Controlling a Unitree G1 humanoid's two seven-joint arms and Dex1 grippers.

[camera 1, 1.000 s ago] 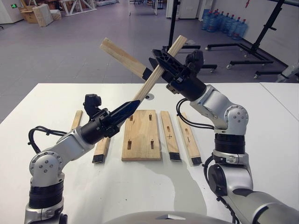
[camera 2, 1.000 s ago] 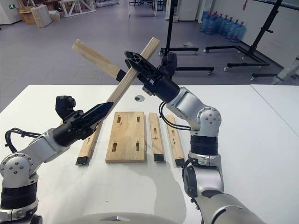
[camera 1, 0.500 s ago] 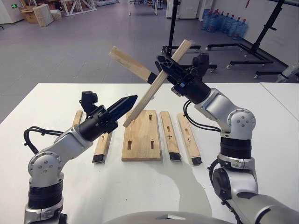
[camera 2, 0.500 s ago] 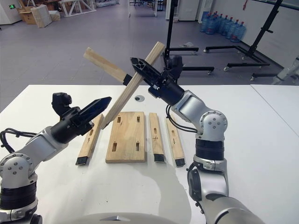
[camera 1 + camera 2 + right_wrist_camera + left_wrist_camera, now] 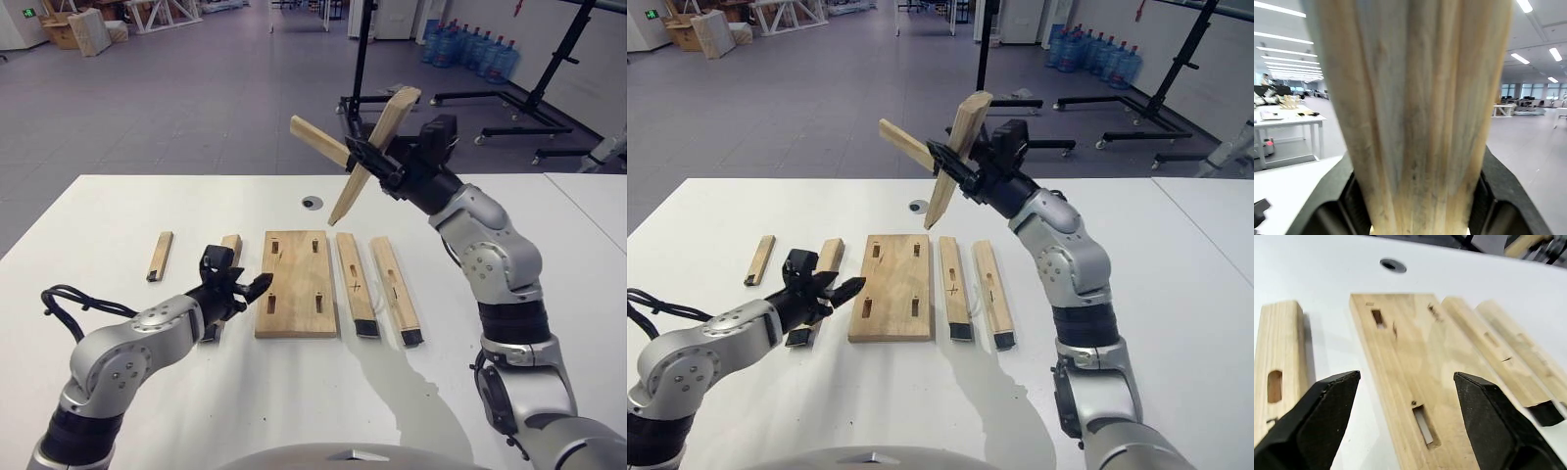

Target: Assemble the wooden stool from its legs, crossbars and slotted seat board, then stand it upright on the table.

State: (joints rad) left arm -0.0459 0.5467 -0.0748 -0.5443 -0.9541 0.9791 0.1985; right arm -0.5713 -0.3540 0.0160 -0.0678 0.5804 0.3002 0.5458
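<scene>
Left wrist view | left claw [image 5: 1405,376] apart at seat board [image 5: 1400,333] edge; right claw [image 5: 364,162] clamped on raised leg [image 5: 395,113]

Head stereo downward, wrist cameras close

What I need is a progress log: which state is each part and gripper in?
Crossed sticks: held aloft.
Right gripper: shut on crossed sticks.
Seat board: flat, slots empty.
Left gripper: open, low by seat board.
Loose legs: flat on table.
Short crossbar: flat on table.
</scene>
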